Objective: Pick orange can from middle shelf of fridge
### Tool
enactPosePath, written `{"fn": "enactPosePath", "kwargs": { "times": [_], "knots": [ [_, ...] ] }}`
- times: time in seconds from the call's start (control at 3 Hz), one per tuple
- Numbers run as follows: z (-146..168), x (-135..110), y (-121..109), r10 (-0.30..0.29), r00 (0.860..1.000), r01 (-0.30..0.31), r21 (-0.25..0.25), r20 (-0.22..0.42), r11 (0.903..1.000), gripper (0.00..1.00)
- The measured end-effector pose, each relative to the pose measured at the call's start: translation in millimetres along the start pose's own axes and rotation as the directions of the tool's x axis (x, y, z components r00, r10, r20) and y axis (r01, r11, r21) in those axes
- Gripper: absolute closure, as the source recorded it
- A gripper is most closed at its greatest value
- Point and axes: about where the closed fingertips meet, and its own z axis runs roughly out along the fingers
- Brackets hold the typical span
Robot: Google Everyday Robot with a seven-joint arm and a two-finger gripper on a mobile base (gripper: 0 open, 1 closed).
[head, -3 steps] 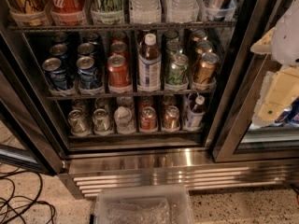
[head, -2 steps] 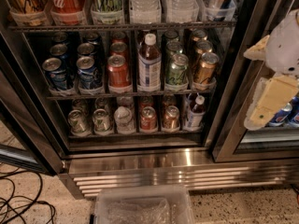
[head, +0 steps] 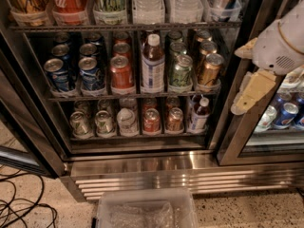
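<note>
The orange can (head: 209, 70) stands at the front of the rightmost column on the middle shelf (head: 95, 97) of the fridge (head: 142, 165), with two more orange cans behind it. Left of it stand a green can (head: 181, 72), a white-capped bottle (head: 153, 65), a red can (head: 121, 73) and blue cans (head: 90, 75). My gripper (head: 239, 82) hangs at the right, in front of the door post, level with the orange can and a little to its right. Its cream fingers (head: 251, 94) are open and empty.
Above is a rack of tall cans and water bottles (head: 148, 4); below, a rack of mixed cans (head: 104, 122) and a bottle. A glass door (head: 280, 127) with blue cans behind it is at right. The open door edge (head: 19, 146) is at left. A clear plastic bin (head: 147, 210) and black cables (head: 19, 208) lie on the floor.
My gripper has moved left and down, from the right edge toward the fridge's door post. The cans and bottles have not moved.
</note>
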Motion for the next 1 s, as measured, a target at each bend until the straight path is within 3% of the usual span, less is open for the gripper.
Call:
{"fn": "enactPosePath", "kwargs": {
  "times": [0.33, 0.67, 1.0],
  "knots": [
    [11.7, 10.0, -25.3, 0.091, 0.995, -0.093, 0.054, 0.047, 0.9942, 0.00],
    [4.4, -2.9, -12.2, 0.115, 0.977, -0.138, 0.122, 0.178, 0.9828, 0.00],
    [6.9, -10.3, 29.1, 0.134, 0.941, -0.187, 0.149, 0.309, 0.9710, 0.00]
  ]
}}
